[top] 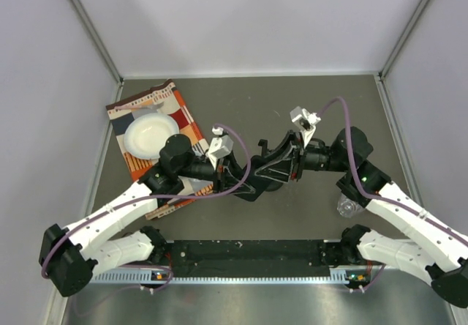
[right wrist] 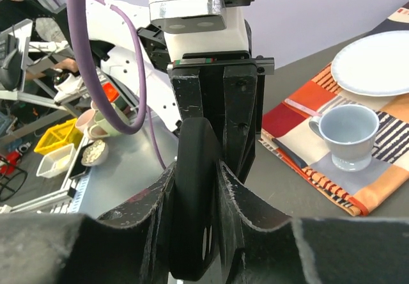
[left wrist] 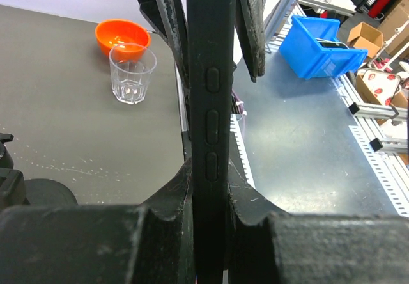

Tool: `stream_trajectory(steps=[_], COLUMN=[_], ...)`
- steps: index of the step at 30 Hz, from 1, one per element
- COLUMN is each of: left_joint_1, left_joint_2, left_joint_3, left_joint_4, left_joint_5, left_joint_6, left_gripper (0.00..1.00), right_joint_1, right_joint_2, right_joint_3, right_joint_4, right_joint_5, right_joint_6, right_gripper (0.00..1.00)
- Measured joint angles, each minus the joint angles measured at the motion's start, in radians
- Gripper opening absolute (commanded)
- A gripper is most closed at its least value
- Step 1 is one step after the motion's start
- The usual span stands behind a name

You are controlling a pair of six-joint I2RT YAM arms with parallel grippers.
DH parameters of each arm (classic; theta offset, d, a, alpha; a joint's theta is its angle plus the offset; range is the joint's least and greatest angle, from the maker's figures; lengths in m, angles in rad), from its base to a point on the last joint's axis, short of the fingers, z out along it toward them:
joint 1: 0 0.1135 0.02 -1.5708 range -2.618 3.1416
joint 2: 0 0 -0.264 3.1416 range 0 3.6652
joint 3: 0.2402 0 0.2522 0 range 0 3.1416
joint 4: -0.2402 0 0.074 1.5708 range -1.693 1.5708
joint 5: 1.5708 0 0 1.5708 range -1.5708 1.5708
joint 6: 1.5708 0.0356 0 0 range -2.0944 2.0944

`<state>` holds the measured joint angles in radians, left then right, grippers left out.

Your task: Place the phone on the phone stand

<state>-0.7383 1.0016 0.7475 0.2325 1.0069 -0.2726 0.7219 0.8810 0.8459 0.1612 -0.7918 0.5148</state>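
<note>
The phone (left wrist: 211,105), a thin black slab seen edge-on with its side buttons showing, stands on its edge between my two grippers above the table's middle. My left gripper (left wrist: 211,188) is shut on its near end. My right gripper (right wrist: 195,188) is closing on the other end, whose rounded corner (right wrist: 195,169) fills the gap between the fingers (left wrist: 250,22). In the top view the two grippers (top: 245,178) (top: 276,167) meet nose to nose and the phone is hard to tell from them. A small black thing that looks like the phone stand (top: 261,146) sits just behind them, its round base (left wrist: 35,194) partly in view.
A patterned orange-checked cloth (top: 139,116) at the back left carries a white plate (top: 150,135) and a pale blue cup (right wrist: 348,137). A clear glass (left wrist: 132,73) and an orange bowl (left wrist: 121,36) stand to the right. A blue bin (left wrist: 323,41) lies beyond the front rail.
</note>
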Motion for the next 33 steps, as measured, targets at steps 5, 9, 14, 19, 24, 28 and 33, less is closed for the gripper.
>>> stream_trajectory(steps=[5,9,14,19,24,28,33], left_joint_1=[0.003,0.013,0.120,0.226,0.234,0.233,0.229], left_joint_2=[0.005,0.005,-0.005,-0.027,0.089,0.256,0.450], left_joint_3=[0.000,0.000,0.014,0.067,0.197,0.263,0.287], left_joint_4=[-0.001,-0.023,-0.042,-0.119,-0.185,-0.191,-0.202], left_joint_5=[0.000,-0.018,-0.074,-0.264,-0.415,-0.428,-0.353], left_joint_6=[-0.016,-0.034,-0.043,-0.021,0.086,0.224,0.400], left_gripper=[0.00,0.36,0.59,0.62,0.46,0.37,0.32], right_joint_1=[0.018,0.023,0.012,-0.027,-0.026,-0.027,-0.027], right_joint_2=[0.010,0.010,-0.029,-0.126,-0.272,-0.372,-0.433], right_joint_3=[0.013,0.022,0.036,0.039,0.100,0.183,0.255], right_joint_4=[-0.032,-0.074,-0.230,-0.392,-0.631,-0.759,-0.821], right_joint_5=[0.041,0.088,0.197,0.321,0.503,0.656,0.724], right_joint_6=[-0.066,-0.124,-0.174,-0.224,-0.299,-0.356,-0.389], right_gripper=[0.00,0.00,0.00,0.00,0.00,0.00,0.00])
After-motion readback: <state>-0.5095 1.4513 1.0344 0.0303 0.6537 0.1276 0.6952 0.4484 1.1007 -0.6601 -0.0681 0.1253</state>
